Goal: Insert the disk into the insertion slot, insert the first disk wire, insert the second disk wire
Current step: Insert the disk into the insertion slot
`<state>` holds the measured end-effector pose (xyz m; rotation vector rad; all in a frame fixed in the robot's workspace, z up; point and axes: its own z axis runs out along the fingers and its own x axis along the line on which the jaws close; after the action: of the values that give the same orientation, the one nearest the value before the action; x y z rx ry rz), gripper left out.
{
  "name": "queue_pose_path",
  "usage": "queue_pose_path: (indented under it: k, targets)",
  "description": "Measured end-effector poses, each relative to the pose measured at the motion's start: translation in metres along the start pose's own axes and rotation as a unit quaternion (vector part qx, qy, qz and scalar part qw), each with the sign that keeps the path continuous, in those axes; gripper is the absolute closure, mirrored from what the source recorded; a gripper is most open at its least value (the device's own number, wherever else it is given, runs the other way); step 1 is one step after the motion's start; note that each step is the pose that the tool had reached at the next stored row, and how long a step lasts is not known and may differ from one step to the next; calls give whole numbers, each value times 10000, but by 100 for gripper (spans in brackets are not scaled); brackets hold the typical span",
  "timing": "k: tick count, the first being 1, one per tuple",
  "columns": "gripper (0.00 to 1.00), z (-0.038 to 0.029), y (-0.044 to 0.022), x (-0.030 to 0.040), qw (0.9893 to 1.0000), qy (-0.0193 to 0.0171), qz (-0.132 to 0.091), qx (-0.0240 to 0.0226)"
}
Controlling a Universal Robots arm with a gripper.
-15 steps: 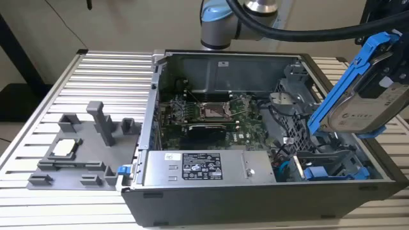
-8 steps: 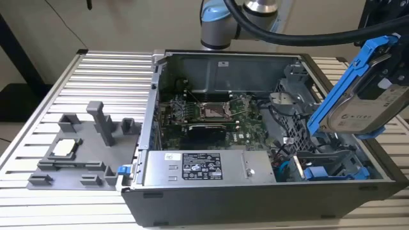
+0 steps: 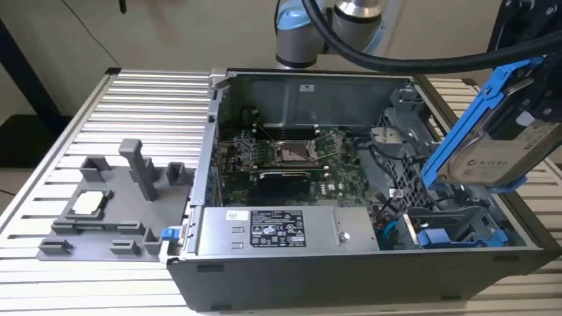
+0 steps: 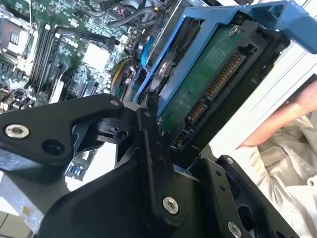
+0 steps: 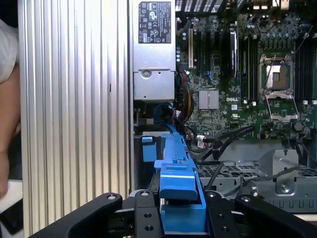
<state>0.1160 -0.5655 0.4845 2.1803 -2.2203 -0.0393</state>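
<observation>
My gripper (image 3: 534, 92) is shut on the disk (image 3: 491, 155), a silver-grey drive with a white label in a bright blue frame (image 3: 465, 108). It holds the disk tilted on edge, above the case's right end in the exterior view. The insertion slot (image 3: 452, 224), a dark-grey bay with blue clips, lies just below the disk. The second wrist view shows the disk's green circuit board and connector (image 4: 210, 82) between the black fingers (image 4: 148, 144). In the first wrist view the blue frame (image 5: 178, 171) stands edge-on between the fingers (image 5: 143, 215), over the slot (image 5: 146, 161).
The open computer case (image 3: 220, 191) holds a motherboard (image 3: 290, 155), a power supply (image 3: 276, 230) and blue and black cables (image 3: 391, 227) by the bay. A grey fixture (image 3: 105, 210) sits on the ribbed table. A person's hand (image 4: 285, 119) and arm (image 5: 7, 124) are close to the case.
</observation>
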Motion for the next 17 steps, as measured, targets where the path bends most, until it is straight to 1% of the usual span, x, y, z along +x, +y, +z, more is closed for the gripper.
queue_pose_path:
  k: [12, 17]
  targets:
    - [67, 12, 0, 0, 10000, -1, 0, 0]
    - [67, 62, -2, 0, 10000, -1, 0, 7]
